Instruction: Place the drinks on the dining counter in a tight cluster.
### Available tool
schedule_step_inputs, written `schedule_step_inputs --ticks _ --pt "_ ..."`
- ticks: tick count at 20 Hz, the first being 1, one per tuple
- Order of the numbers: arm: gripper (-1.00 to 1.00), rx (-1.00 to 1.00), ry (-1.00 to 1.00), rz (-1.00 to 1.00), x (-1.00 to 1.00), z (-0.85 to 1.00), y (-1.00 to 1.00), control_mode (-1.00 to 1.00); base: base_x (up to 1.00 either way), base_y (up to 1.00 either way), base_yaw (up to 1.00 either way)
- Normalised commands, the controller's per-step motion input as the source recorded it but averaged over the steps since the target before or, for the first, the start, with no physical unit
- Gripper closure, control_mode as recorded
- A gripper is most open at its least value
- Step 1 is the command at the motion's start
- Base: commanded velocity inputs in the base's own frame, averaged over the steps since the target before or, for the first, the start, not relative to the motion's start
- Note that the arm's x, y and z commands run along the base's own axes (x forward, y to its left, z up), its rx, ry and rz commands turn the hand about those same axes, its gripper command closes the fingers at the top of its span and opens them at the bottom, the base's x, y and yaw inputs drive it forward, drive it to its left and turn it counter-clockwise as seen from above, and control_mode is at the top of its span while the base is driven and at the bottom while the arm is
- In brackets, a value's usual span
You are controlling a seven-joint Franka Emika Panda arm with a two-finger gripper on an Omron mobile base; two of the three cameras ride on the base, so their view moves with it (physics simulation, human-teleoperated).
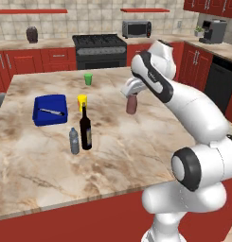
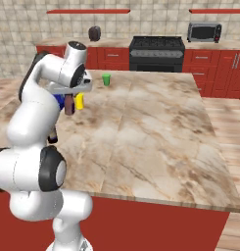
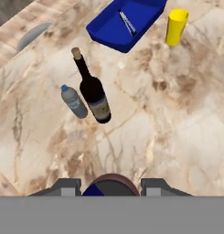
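Two drinks, wine bottle (image 1: 85, 128) and grey bottle (image 1: 74, 141), are standing together; fingers (image 1: 132, 96) are clenching the maroon can (image 1: 131, 105), needing upright placement just beside them.

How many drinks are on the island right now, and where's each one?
3. The tall dark glass wine bottle and small grey plastic bottle stand side by side mid-counter; the short maroon can is gripped in the gripper jaws, off to their right.

Blue tray (image 1: 49, 109), yellow cup (image 1: 82, 101), green cup (image 1: 88, 79)
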Motion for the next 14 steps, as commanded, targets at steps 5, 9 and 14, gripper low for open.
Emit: schedule_step_inputs --ticks 5,9,14 --pt "1.00 0.00 0.12 0.00 0.53 -0.46 0.23 -1.00 0.00 0.00 0.00" --pt "1.00 0.00 0.10 0.00 0.55 -0.70 0.37 -1.00 0.00 0.00 0.00" --pt "1.00 0.00 0.02 0.00 0.42 -0.63 0.35 -1.00 0.00 0.00 0.00"
